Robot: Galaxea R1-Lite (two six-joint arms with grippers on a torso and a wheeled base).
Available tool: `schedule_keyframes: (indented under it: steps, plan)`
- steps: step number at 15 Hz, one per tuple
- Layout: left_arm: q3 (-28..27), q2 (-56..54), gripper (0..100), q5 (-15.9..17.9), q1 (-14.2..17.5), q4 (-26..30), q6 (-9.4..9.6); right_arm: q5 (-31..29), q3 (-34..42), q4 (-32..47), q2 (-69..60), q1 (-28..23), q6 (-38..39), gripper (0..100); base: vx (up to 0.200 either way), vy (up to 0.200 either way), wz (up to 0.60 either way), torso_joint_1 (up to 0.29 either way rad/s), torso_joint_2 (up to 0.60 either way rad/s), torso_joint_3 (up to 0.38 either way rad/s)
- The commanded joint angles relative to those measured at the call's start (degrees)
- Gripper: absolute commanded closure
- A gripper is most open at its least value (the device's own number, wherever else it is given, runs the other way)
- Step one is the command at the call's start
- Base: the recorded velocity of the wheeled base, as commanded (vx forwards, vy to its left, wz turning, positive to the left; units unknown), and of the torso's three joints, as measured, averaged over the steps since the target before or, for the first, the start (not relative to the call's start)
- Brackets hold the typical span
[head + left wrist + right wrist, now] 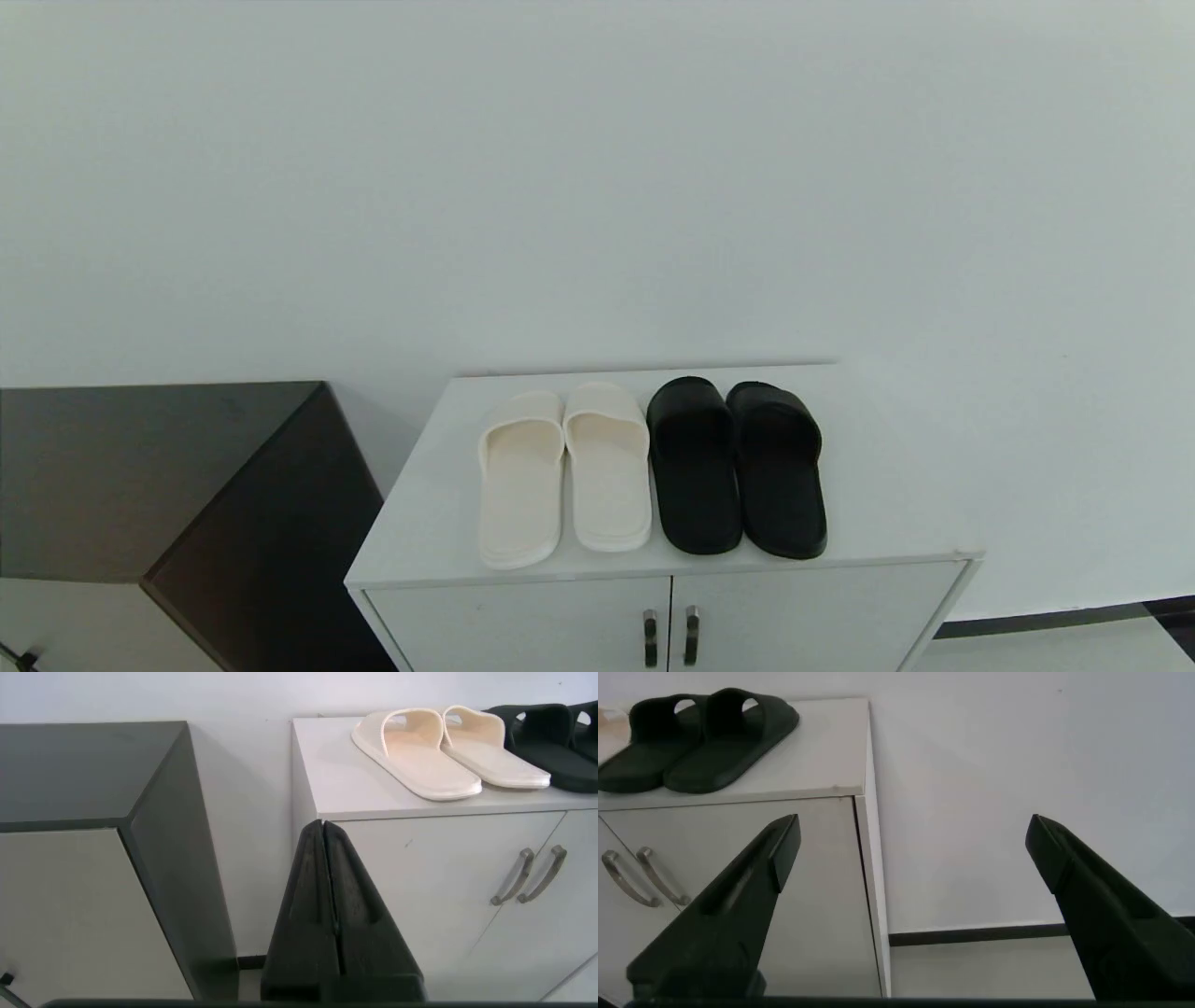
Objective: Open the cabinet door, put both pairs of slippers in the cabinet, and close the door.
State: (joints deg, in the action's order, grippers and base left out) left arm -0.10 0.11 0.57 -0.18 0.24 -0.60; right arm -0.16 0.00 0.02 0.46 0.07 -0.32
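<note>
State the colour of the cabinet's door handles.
Silver-grey metal handles, clearest in the left wrist view.

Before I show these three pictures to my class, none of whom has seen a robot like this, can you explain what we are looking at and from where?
This is a robot with two arms, each ending in a gripper, a two-fingered clamp. The wide picture comes from a camera on its head, looking down at a white cabinet with both doors closed and two handles at the middle. On top lie a pair of cream slippers and, to their right, a pair of black slippers. A dark cabinet stands to the left. The other two pictures come from cameras on the wrists. The black wedges up close are gripper fingers: the left gripper is shut, the right gripper is open. Neither holds anything.
</note>
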Motion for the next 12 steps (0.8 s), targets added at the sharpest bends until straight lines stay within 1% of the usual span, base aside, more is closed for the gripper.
schedule_keyframes:
  steps: [1, 6, 7, 8, 9, 10, 11, 12]
  plan:
    - [0.0, 0.1, 100, 0.0, 0.0, 0.0, -0.02, 0.0, 0.0, 0.0, 0.6, 0.1, 0.0, 0, 0.0, 0.0, 0.0, 0.0, 0.0, 0.0]
    - [0.0, 0.1, 100, 0.0, 0.0, 0.0, -0.02, 0.2, 0.0, -0.1, 0.3, -0.1, 0.0, 0, 0.0, 0.0, 0.0, 0.0, 0.0, 0.0]
    - [0.0, 0.1, 100, 0.0, 0.0, 0.0, -0.02, -0.1, -0.8, -1.1, -0.1, -0.3, -0.4, 0, 0.0, 0.0, 0.0, 0.0, 0.0, 0.0]
    - [0.0, 0.1, 100, 0.0, 0.0, 0.0, 0.25, -0.1, -11.9, -4.5, 6.0, -0.1, 3.7, 0, 0.0, 0.0, 0.0, 0.0, 0.0, 0.0]
    - [0.0, 0.1, 100, 0.0, 0.0, 0.0, 0.25, 0.9, -20.3, -4.0, 12.5, 0.3, 8.1, 0, 0.0, 0.0, 0.0, 0.0, 0.0, 0.0]
    - [0.0, 0.1, 100, 0.0, 0.0, 0.0, 0.33, 6.2, -24.2, -2.1, 19.1, 0.4, 6.9, 0, 0.0, 0.0, 0.0, 0.0, 0.0, 0.0]
    - [0.0, 0.1, 100, 0.0, 0.0, 0.0, 0.33, 13.3, -25.2, -1.3, 26.8, 0.3, 5.2, 0, 0.0, 0.0, 0.0, 0.0, 0.0, 0.0]
    - [0.0, 0.1, 100, 0.0, 0.0, 0.0, 0.33, 15.2, -25.9, -1.4, 31.0, 0.5, 5.2, 0, 0.0, 0.0, 0.0, 0.0, 0.0, 0.0]
